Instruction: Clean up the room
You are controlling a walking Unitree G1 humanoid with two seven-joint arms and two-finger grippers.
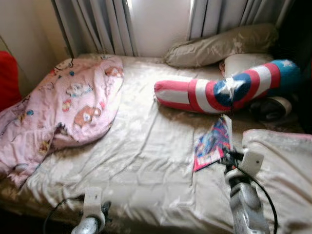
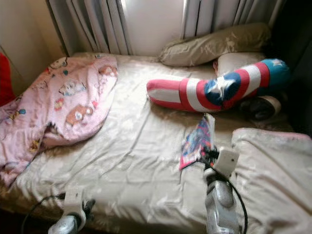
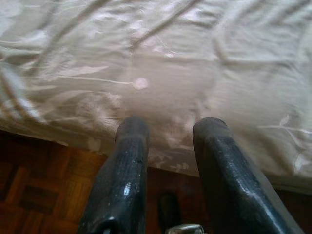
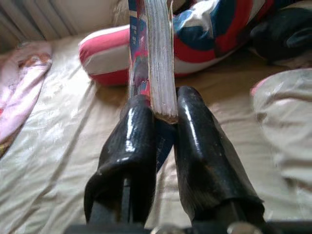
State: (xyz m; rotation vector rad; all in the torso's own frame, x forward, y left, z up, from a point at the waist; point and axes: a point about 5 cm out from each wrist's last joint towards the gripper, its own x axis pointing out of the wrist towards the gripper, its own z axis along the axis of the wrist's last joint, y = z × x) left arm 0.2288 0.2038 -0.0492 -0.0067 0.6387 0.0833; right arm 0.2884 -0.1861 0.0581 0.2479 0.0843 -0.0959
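Book [image 4: 155,58] pinched in our right gripper [image 4: 163,114] near the bed's [image 1: 146,161] right edge; left gripper [image 3: 168,131] empty, parted. Next we carry it off.

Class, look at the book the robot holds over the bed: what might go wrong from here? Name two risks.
1. The right gripper pinches the book only at its lower edge, so it may tip or slip out onto the sheet.
2. The striped bolster pillow lies close behind the book; moving it forward might bump the pillow.
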